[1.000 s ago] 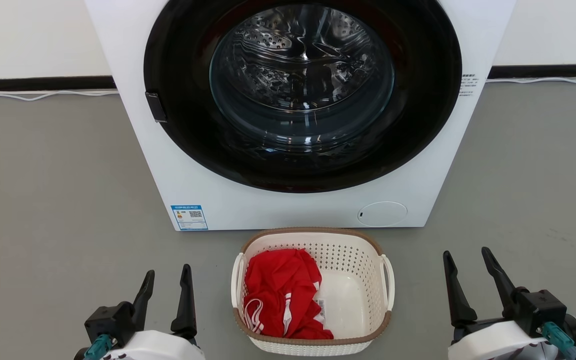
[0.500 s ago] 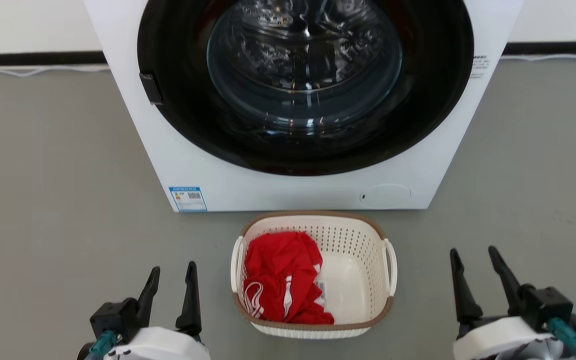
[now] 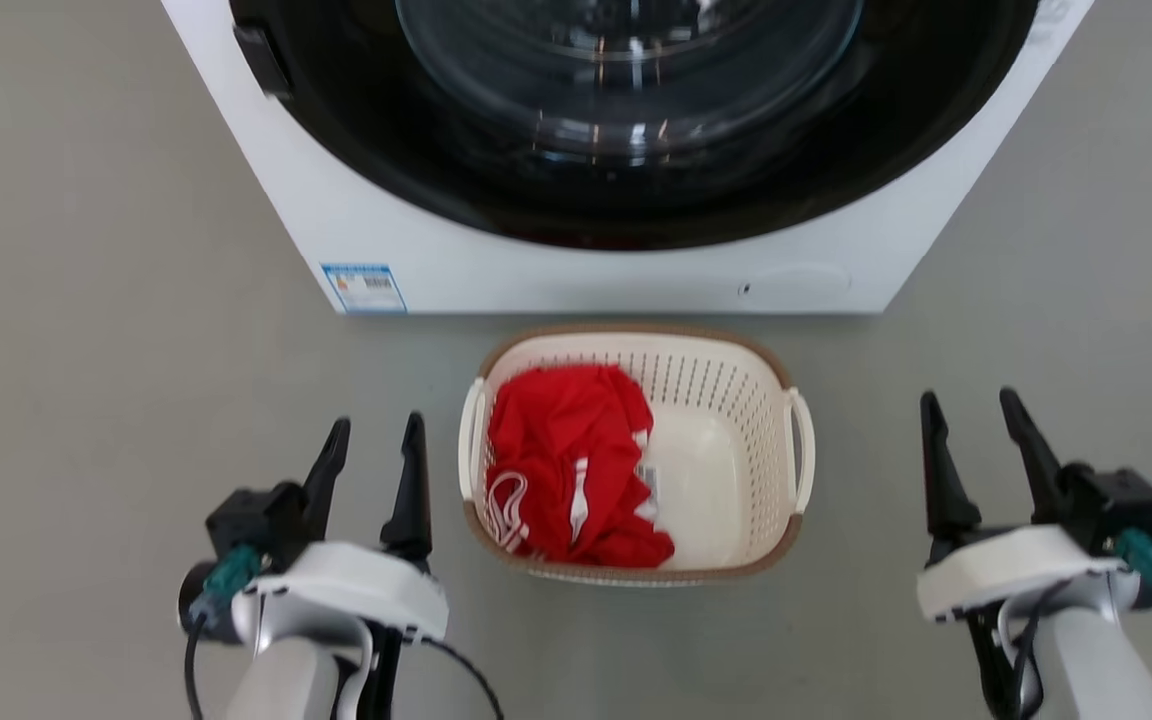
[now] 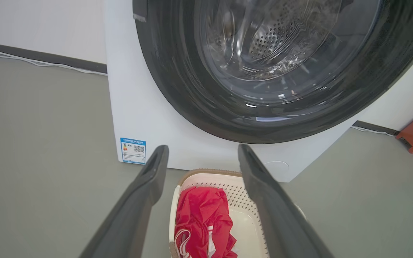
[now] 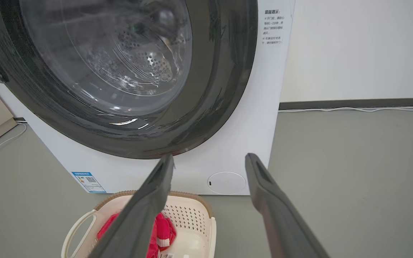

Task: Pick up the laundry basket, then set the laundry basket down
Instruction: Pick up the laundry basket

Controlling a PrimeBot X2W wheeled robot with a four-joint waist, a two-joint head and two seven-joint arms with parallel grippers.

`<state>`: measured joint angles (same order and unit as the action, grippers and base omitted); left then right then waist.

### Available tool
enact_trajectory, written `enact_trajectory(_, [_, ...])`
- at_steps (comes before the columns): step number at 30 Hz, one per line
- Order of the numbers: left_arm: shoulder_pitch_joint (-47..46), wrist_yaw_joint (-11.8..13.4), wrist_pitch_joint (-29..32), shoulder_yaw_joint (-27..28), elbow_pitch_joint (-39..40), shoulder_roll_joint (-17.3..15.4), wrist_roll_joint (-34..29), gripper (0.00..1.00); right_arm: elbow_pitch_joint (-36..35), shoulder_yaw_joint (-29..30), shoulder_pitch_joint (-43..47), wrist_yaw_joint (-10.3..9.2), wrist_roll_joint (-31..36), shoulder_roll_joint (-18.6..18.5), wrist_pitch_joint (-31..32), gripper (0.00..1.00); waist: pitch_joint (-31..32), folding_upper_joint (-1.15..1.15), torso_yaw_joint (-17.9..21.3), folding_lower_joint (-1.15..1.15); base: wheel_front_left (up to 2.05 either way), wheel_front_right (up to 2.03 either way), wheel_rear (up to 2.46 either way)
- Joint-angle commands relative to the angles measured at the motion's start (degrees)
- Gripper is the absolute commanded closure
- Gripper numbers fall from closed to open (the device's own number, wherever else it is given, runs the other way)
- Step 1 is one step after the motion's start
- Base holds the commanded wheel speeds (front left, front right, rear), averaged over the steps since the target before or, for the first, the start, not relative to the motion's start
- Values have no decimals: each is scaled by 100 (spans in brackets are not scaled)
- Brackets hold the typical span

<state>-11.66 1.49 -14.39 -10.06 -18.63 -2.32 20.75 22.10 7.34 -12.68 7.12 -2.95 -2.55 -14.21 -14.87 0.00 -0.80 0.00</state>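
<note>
The laundry basket seems light and stiff; take its side handles. On the left gripper and right gripper, jaws are wide open, empty.

Notice on washing machine seemingly headed "温馨提示"; blue label illegible.
</note>
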Motion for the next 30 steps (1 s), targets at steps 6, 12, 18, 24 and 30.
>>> enact_trajectory(6, [-782, -5, -61, -88, -276, -55, 92, 0, 277, -30, -674, 36, 124, -32, -79, 0, -812, 0, -59, 0, 0, 0, 0])
enact_trajectory(12, [-1475, -64, -61, -245, -836, -55, 25, 0, 1020, 34, -1329, 36, 152, -32, -79, 0, -1354, 0, -57, 0, 0, 0, 0])
enact_trajectory(18, [-2175, -119, -61, -524, -1756, -55, 55, 0, 1901, 115, -1954, 36, 329, -32, -79, 0, -1767, 0, -73, 0, 0, 0, 0])
enact_trajectory(24, [-2912, -146, -61, -841, -2691, -55, 290, 0, 2648, 183, -2503, 36, 444, -32, -76, 0, -2161, 0, -107, 0, 0, 0, 0])
enact_trajectory(30, [-3466, -104, -61, -1187, -3461, -55, 534, 0, 3165, 286, -2922, 36, 632, -32, -77, 0, -2474, 0, -113, 0, 0, 0, 0])
